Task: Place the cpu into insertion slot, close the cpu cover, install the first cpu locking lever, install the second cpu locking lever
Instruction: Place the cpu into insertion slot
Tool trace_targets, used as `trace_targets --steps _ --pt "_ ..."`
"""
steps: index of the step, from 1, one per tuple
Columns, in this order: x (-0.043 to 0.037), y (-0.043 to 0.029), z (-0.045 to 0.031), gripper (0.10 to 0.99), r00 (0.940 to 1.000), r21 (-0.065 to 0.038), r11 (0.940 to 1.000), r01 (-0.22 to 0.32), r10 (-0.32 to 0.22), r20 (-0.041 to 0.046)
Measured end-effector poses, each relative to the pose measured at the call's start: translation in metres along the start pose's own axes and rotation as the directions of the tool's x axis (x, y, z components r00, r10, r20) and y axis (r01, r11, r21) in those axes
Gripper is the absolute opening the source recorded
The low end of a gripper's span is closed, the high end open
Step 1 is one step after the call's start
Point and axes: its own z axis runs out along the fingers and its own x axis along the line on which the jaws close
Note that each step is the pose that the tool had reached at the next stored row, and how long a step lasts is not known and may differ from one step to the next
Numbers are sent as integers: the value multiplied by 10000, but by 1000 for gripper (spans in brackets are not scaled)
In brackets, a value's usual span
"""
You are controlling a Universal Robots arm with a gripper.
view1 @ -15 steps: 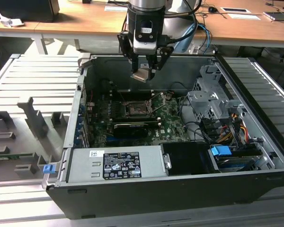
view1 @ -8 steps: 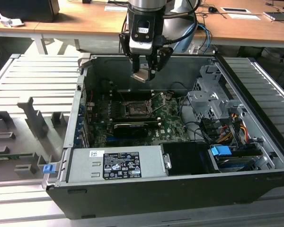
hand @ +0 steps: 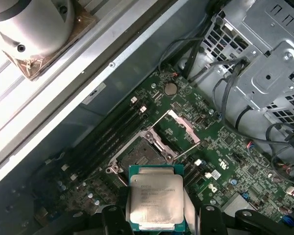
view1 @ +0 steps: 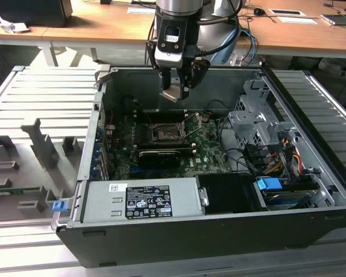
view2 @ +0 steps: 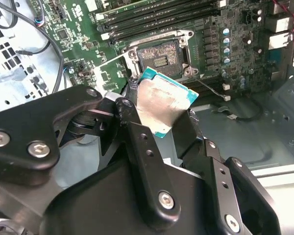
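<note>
My gripper (view1: 175, 88) hangs inside the open computer case, shut on the cpu (view1: 173, 93), a flat silvery-tan square with a teal edge. In both wrist views the cpu (view2: 160, 102) (hand: 155, 198) sits between the black fingers (view2: 137, 139), above the board and apart from it. The insertion slot (view1: 164, 134) (view2: 159, 55) (hand: 141, 155) lies below, a little towards the case front, a black square socket with nothing in it. The cpu cover (hand: 180, 130) stands swung open beside the socket. A thin locking lever (view1: 191, 131) sticks up at the socket's side.
A long black card (view1: 158, 156) lies in front of the socket. The grey power supply (view1: 141, 199) fills the case front. A metal drive cage (view1: 259, 118) and cables (view1: 277, 158) crowd the exterior view's right. Memory slots (view2: 157, 19) run beside the socket.
</note>
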Motion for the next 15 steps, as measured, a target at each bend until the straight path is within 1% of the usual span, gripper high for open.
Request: trace_targets --steps 5,9,13,15 --pt "-1 -3 33 525 10000 17 10000 -74 74 24" --pt "-1 -4 41 525 9984 10 9984 -564 564 71" --pt "-1 -4 47 525 9948 -3 9949 -1010 1010 108" --pt "-1 -5 49 525 9918 -10 9919 -1273 1273 131"
